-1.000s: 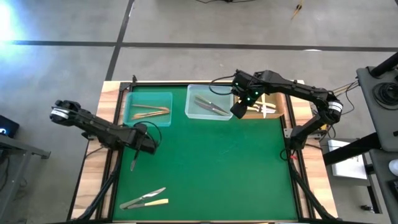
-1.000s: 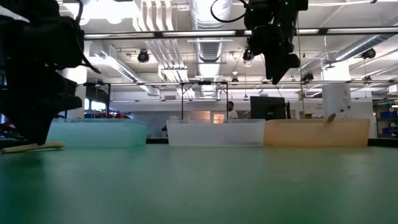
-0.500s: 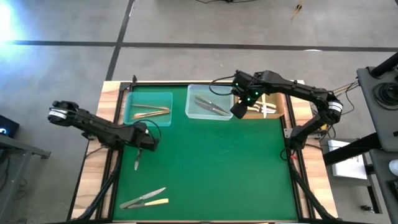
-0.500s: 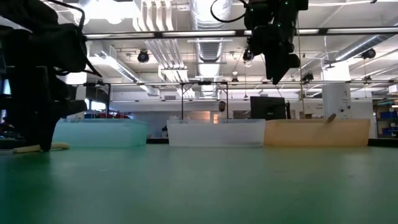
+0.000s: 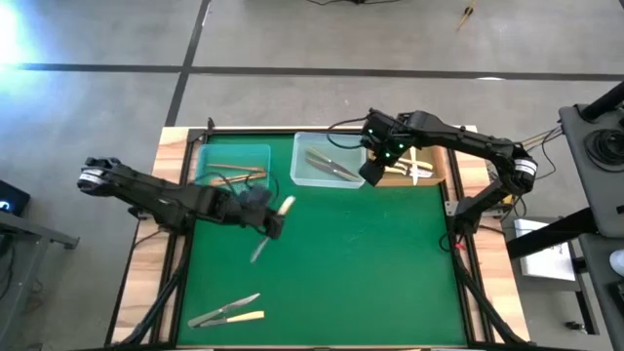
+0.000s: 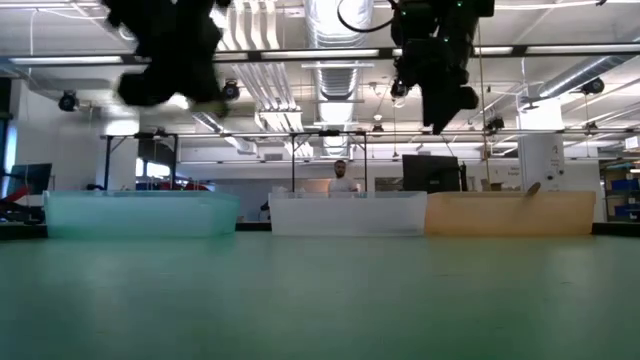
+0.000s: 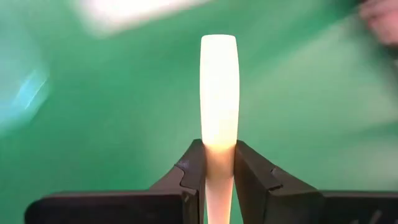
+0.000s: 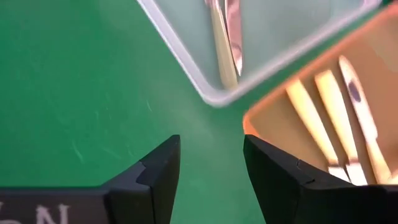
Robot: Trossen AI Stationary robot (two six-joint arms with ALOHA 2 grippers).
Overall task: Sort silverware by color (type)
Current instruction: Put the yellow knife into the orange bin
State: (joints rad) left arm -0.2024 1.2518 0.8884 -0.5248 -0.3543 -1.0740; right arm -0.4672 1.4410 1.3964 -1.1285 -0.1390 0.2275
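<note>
Left end effector (image 5: 270, 222) is clamped on a smooth cream-yellow piece (image 7: 219, 93) with a rounded handle, held above the green worktop (image 5: 361, 263) near the teal tray (image 5: 205, 156). Right end effector (image 5: 370, 173) hangs with fingers spread and bare, between the clear tray (image 5: 302, 175) and orange tray (image 5: 441, 166). Two loose pieces (image 5: 226, 312) lie at the worktop's near left: one silver-grey, one cream-handled.
</note>
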